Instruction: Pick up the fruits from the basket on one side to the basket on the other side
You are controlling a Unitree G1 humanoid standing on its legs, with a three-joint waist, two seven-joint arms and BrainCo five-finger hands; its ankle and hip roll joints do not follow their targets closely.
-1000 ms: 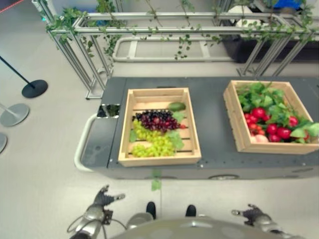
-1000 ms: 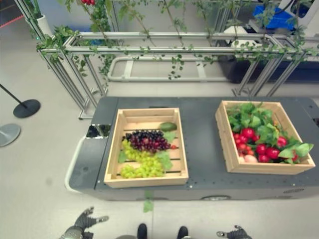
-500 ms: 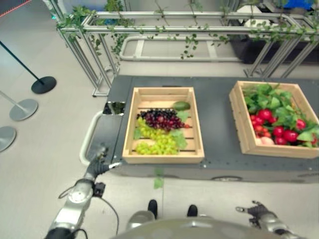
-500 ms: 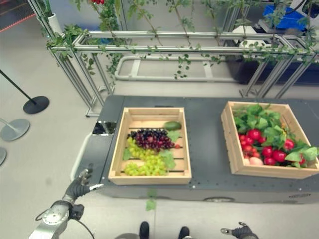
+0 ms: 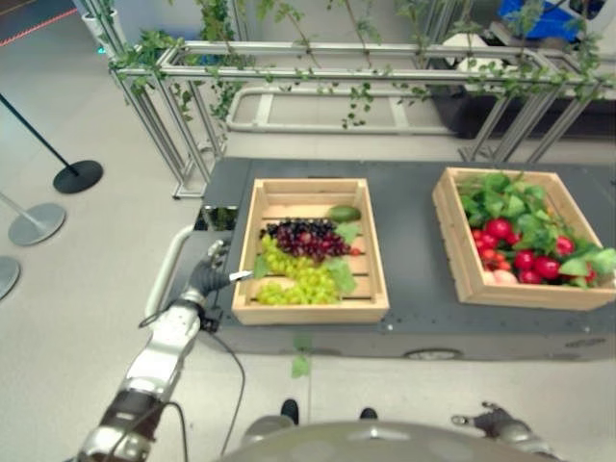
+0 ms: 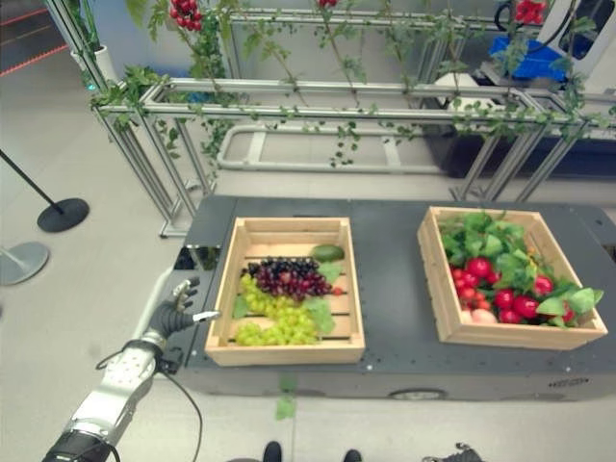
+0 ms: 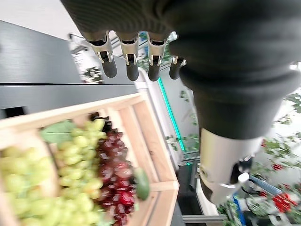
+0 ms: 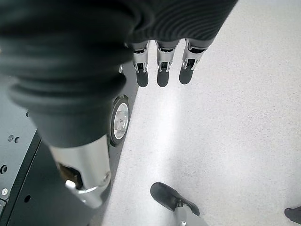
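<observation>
The left hand (image 5: 209, 279) hangs with relaxed, spread fingers that hold nothing, just outside the near left corner of the wooden crate of grapes (image 5: 310, 248), above the dark grey cart (image 5: 412, 231) that bears both crates. Just past its fingertips, inside that crate, lie the green grapes (image 5: 294, 279); beyond them sits the dark purple grape bunch (image 5: 306, 236), and at the crate's far corner from the hand a small green fruit (image 5: 344, 213) rests against the wall. Well away from this hand, on the other end of the cart, stands a second wooden crate (image 5: 525, 239) with red fruits (image 5: 525, 256) among green leaves. The right hand (image 8: 160, 70) hangs low over the pale floor beside the cart's edge, its fingers straight and empty. Behind the cart runs a metal frame with trailing vines (image 6: 318, 96).
</observation>
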